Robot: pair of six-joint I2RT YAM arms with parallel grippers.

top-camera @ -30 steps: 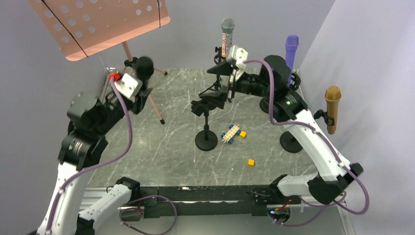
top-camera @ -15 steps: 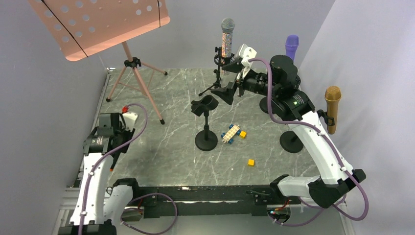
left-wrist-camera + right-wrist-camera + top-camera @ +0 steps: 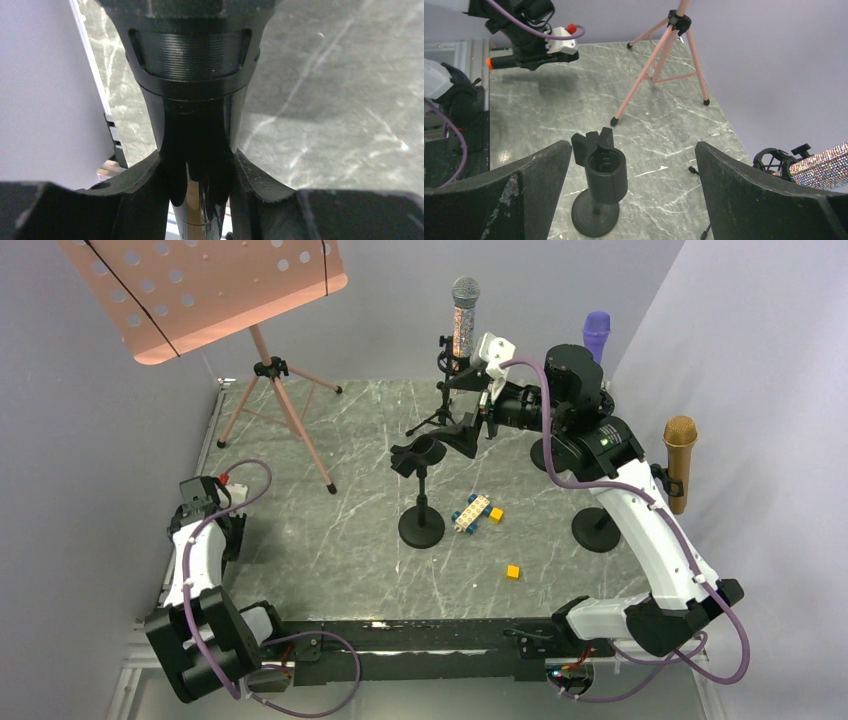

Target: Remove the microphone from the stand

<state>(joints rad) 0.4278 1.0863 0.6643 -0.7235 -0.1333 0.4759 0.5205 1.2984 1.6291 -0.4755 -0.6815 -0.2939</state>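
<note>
The black microphone (image 3: pixel 192 75) is clamped between my left gripper's (image 3: pixel 197 165) fingers, its threaded ring and body filling the left wrist view. In the top view my left gripper (image 3: pixel 230 525) is low at the table's left edge, far from the stand. In the right wrist view the microphone (image 3: pixel 519 61) lies level, with an orange end. The black stand (image 3: pixel 421 523) at mid-table has an empty clip (image 3: pixel 418 453), which also shows in the right wrist view (image 3: pixel 600 162). My right gripper (image 3: pixel 470 432) is open and empty, just right of and behind the clip (image 3: pixel 633 150).
A pink music stand (image 3: pixel 200 290) on a tripod stands at the back left. A glitter microphone (image 3: pixel 465 305), a purple one (image 3: pixel 596 332) and a gold one (image 3: pixel 680 455) stand on other stands at the back and right. Toy bricks (image 3: pixel 475 510) and a yellow brick (image 3: pixel 512 571) lie near the stand's base.
My left arm carried the black microphone from high at the back left down to the near left edge. My right gripper drew back from the clip and stays open.
</note>
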